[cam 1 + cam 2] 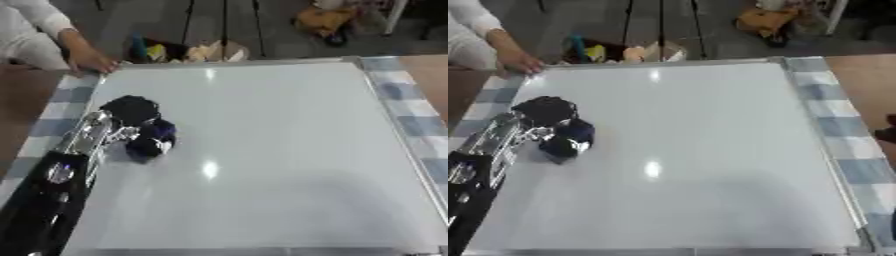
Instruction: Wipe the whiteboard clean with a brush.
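The whiteboard (262,150) lies flat and fills most of the view; its white surface shows no marks, only light glare. My left arm comes in from the lower left along the board's left edge. My left hand (130,109) shows shiny silver metal and rests on the board's left part, shut on a dark blue brush (150,142) that touches the surface. At the right edge of the right eye view a small dark shape (888,133) shows over the cloth, probably part of my right hand.
A person's hand (87,57) rests on the board's far left corner. A blue-and-white checked cloth (411,115) lies under the board. Beyond the far edge sit a box of coloured items (188,50) and a yellow object (324,20) on the floor.
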